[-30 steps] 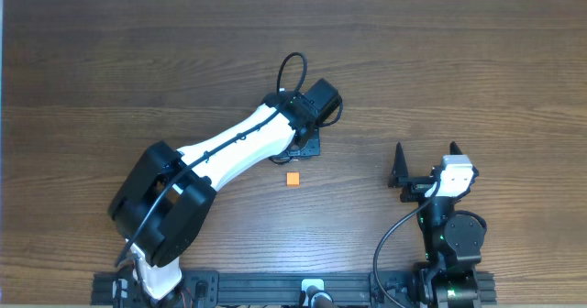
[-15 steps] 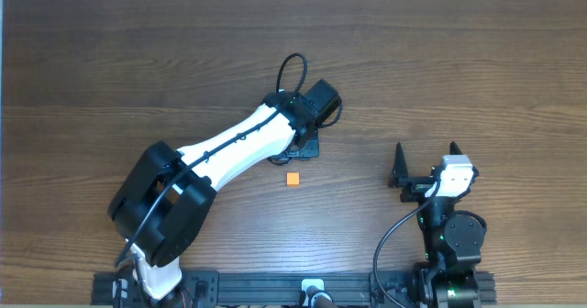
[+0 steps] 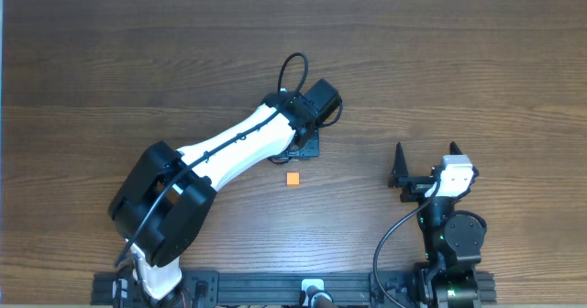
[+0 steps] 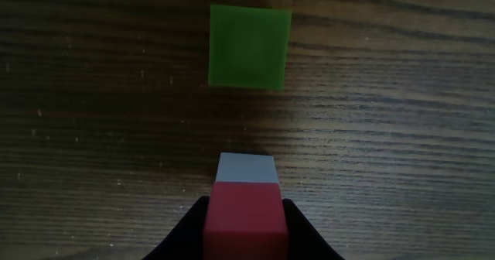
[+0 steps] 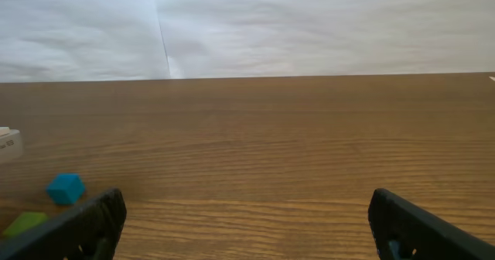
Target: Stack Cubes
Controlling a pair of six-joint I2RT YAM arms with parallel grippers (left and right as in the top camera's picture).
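Held red cube (image 4: 244, 223) clamped between left gripper (image 4: 245, 206) fingers, close to green cube (image 4: 249, 47) on worktop (image 4: 387, 136). Held right gripper (image 3: 426, 163) fingers spread wide, empty, at near right.

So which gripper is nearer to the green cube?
Left. The left gripper, holding a red cube, is close by the green cube; the right gripper sits open far off, near its own base.
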